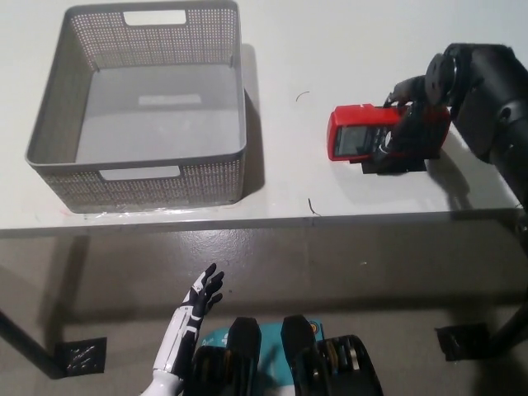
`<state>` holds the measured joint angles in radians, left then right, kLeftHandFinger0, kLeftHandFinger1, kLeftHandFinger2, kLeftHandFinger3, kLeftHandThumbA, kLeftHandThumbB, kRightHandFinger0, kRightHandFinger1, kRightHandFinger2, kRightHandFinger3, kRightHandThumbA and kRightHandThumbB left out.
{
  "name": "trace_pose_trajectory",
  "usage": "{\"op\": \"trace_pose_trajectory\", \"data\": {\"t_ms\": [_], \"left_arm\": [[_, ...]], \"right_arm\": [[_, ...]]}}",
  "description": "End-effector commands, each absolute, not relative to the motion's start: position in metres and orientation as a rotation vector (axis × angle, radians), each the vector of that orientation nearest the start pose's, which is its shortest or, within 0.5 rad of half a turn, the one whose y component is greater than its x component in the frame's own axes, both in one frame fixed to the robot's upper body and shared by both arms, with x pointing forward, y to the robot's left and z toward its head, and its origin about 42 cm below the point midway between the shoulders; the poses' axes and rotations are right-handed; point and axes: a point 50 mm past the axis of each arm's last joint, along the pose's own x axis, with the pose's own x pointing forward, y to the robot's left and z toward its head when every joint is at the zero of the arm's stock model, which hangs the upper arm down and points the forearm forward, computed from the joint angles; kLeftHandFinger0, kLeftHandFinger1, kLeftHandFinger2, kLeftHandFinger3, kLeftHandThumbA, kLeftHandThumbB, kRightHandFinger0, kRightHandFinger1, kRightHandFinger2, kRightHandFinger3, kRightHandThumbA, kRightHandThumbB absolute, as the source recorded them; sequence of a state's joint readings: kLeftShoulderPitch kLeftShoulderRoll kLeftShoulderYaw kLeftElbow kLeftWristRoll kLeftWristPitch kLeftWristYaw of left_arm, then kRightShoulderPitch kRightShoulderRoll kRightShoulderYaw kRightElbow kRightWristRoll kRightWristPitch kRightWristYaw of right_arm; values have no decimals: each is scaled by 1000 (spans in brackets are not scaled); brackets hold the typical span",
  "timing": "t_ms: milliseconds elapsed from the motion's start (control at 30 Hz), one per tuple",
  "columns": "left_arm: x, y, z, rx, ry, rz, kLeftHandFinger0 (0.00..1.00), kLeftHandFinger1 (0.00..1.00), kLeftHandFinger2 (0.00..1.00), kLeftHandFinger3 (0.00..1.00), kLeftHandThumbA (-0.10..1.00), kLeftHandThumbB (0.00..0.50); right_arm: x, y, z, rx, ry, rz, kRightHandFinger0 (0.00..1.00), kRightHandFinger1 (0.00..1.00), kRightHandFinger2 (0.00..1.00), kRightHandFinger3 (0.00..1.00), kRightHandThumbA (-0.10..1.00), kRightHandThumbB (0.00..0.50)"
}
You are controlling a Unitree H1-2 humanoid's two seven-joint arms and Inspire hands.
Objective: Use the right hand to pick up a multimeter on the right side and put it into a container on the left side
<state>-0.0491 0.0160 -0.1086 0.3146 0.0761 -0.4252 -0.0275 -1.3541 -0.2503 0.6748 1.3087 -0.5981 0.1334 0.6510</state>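
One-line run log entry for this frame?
phase: grasping | right hand: closing on multimeter, on table | container: empty | left hand: idle, open

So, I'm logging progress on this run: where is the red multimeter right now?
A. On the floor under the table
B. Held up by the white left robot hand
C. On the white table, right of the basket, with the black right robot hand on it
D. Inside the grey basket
C: the red multimeter lies on the white table with the black right robot hand over its right end; the grey basket holds nothing.
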Motion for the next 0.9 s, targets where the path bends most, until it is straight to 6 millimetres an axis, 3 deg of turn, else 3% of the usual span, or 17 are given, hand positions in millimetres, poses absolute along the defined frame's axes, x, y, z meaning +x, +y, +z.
{"op": "trace_pose_trajectory", "data": {"t_ms": [0,200,533,567,600,633,667,700,733,767,800,867], "left_arm": [[287,181,60,94,-226,-184,1000,1000,1000,1000,1000,496],[292,179,64,91,-228,-203,1000,1000,1000,1000,1000,500],[296,179,66,98,-242,-204,1000,1000,1000,1000,1000,499],[297,179,66,96,-243,-205,1000,1000,1000,1000,1000,500],[297,179,67,95,-243,-207,1000,1000,1000,1000,1000,494],[297,179,68,96,-244,-209,1000,1000,1000,1000,1000,493],[298,179,68,98,-245,-209,1000,1000,1000,1000,1000,492],[299,179,68,98,-246,-210,1000,1000,1000,1000,1000,492],[300,180,69,99,-247,-211,1000,1000,1000,1000,1000,490],[300,180,69,100,-248,-211,1000,1000,1000,1000,1000,491],[300,181,69,102,-252,-212,1000,1000,1000,1000,1000,496],[301,181,69,99,-252,-211,1000,1000,1000,1000,1000,498]], "right_arm": [[591,-195,309,-1504,465,555,1000,1000,1000,1000,995,500],[585,-213,278,-1466,473,544,1000,1000,1000,1000,996,500],[575,-213,235,-1364,319,404,1000,1000,1000,1000,794,500],[574,-215,232,-1322,311,387,1000,1000,1000,1000,707,500],[573,-216,227,-1315,266,352,978,1000,1000,1000,457,356],[571,-217,223,-1318,221,316,910,984,1000,1000,358,353],[569,-219,219,-1274,146,257,138,204,276,311,-58,155],[568,-220,217,-1234,125,232,138,204,276,311,-58,155],[567,-222,215,-1148,122,222,6,128,368,298,-98,137],[566,-222,214,-1101,129,217,0,154,521,418,-100,105],[566,-223,213,-1027,154,198,0,256,673,583,-100,116],[566,-224,213,-974,168,185,0,358,707,689,-100,136]]}}
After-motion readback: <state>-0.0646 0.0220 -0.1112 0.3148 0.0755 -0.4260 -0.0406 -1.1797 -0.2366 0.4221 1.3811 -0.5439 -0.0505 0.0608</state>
